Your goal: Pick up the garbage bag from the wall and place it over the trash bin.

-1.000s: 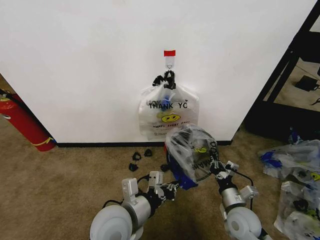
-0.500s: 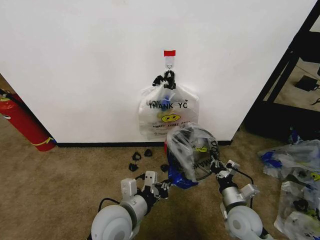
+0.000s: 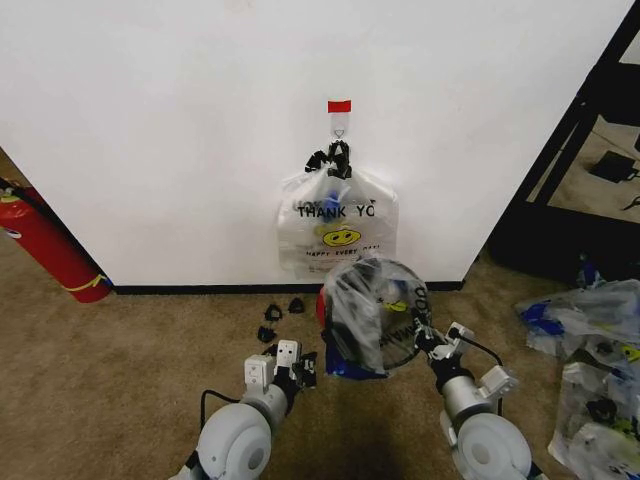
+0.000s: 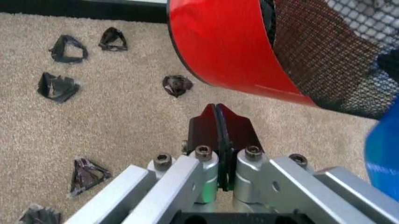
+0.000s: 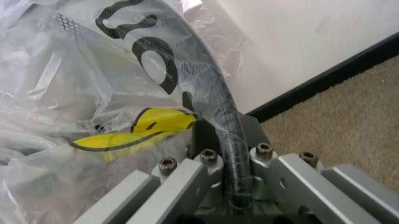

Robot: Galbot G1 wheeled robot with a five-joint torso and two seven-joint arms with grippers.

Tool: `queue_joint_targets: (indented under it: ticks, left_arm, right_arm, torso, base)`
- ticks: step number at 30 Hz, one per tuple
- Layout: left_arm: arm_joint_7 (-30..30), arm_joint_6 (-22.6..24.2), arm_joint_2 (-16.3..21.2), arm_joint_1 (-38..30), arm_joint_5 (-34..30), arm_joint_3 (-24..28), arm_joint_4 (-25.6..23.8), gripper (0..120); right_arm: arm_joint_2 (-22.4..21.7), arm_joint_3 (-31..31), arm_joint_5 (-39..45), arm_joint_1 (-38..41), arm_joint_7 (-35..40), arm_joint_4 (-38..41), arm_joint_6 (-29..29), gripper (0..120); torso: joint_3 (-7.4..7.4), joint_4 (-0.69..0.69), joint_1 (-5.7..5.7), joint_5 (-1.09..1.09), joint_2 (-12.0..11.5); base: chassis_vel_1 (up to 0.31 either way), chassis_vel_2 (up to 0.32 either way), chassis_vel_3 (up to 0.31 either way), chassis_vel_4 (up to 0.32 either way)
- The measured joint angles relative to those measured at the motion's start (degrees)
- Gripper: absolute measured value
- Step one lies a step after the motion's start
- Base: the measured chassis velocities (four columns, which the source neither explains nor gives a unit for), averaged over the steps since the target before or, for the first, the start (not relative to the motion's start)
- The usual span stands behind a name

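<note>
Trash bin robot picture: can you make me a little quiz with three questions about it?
1. True or false: the left gripper is holding a bag.
2. Pick one: what is the right gripper clamped on? A a broom. B the rim of the trash bin. C a shoe.
3. Fill in: a garbage bag hangs on the wall from a hook under a ___ tape strip.

Key: 1 false, it is shut on nothing. 2 B. 3 red.

Bright even indoor light, soft shadows, wrist foregrounds blurred
</note>
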Motion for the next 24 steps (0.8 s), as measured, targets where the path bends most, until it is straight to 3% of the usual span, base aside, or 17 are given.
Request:
queue_joint_targets:
  ticks: [6, 10, 12, 16, 19, 20, 24]
  left_arm:
    - [2.9, 0.7, 2.1, 1.6, 2.3, -0.1, -0.5, 5]
    - [9.6, -1.0, 5.1, 3.9, 5.8, 0.3, -2.3, 23]
    - [11.4, -1.7, 5.5, 4.3, 6.8, 0.5, -2.8, 26]
    - [16.2, -4.9, 5.7, 5.1, 12.8, 1.1, -4.5, 45]
    - [18.0, -6.4, 5.9, 6.0, 17.6, 1.4, -6.0, 56]
    - [18.0, -6.4, 5.9, 6.0, 17.6, 1.4, -6.0, 56]
    - [18.3, -6.6, 5.7, 6.4, 19.4, 2.3, -8.0, 74]
  right_arm:
    - [0.2, 0.3, -1.0, 0.9, -0.7, -1.8, 1.3, 0]
    - [0.6, 0.6, -1.3, 1.4, -1.3, -3.5, 2.6, 0]
    - [0.7, 0.6, -1.3, 1.5, -1.4, -3.6, 2.7, 0]
    - [0.7, 0.6, -1.5, 1.6, -1.7, -3.8, 2.9, 0]
    - [0.6, 0.9, -1.6, 1.8, -1.8, -4.0, 3.1, 0]
    - [0.6, 0.9, -1.6, 1.8, -1.8, -4.0, 3.1, 0]
    - [0.7, 1.0, -1.6, 1.9, -2.0, -4.3, 3.1, 0]
  torso:
    - [0.0, 0.01, 0.0, 0.0, 0.0]
    - [0.0, 0.02, 0.0, 0.0, 0.0]
    - [0.0, 0.01, 0.0, 0.01, 0.0]
    - [0.0, 0.0, 0.0, 0.0, 0.0]
    - [0.0, 0.01, 0.0, 0.0, 0.0]
    - [0.0, 0.01, 0.0, 0.0, 0.0]
    - [0.0, 0.01, 0.0, 0.0, 0.0]
  base:
    - [0.0, 0.0, 0.0, 0.0]
    - [0.0, 0.0, 0.0, 0.0]
    - [0.0, 0.0, 0.0, 0.0]
    - [0.0, 0.0, 0.0, 0.0]
    - [0.0, 0.0, 0.0, 0.0]
    - [0.0, 0.0, 0.0, 0.0]
    - [0.0, 0.0, 0.0, 0.0]
